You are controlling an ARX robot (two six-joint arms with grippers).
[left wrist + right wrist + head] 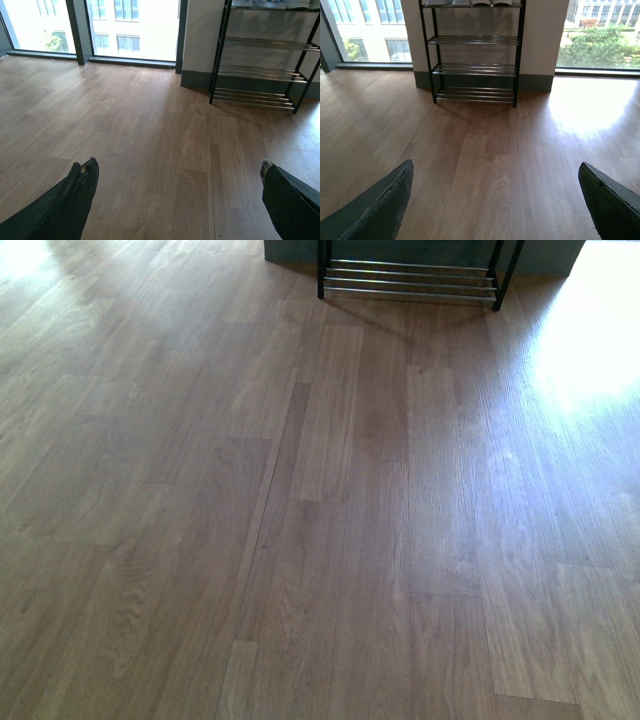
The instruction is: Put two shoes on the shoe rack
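Observation:
The shoe rack [475,67], black-framed with chrome bars, stands against the far wall. It also shows in the left wrist view [260,75], and only its lowest tier [410,285] is in the front view. Its top tier carries pale footwear [470,2] cut off by the frame edge, and I cannot tell whether these are the two shoes. My left gripper [178,163] is open over bare floor with nothing between its dark fingers [80,195]. Well short of the rack, my right gripper [496,166] is open and empty too.
Wood plank floor [320,520] runs from me to the rack. Tall windows [130,25] with dark frames flank the white wall section [540,40] behind the rack. A bright sun patch [590,105] lies on the floor to the rack's right.

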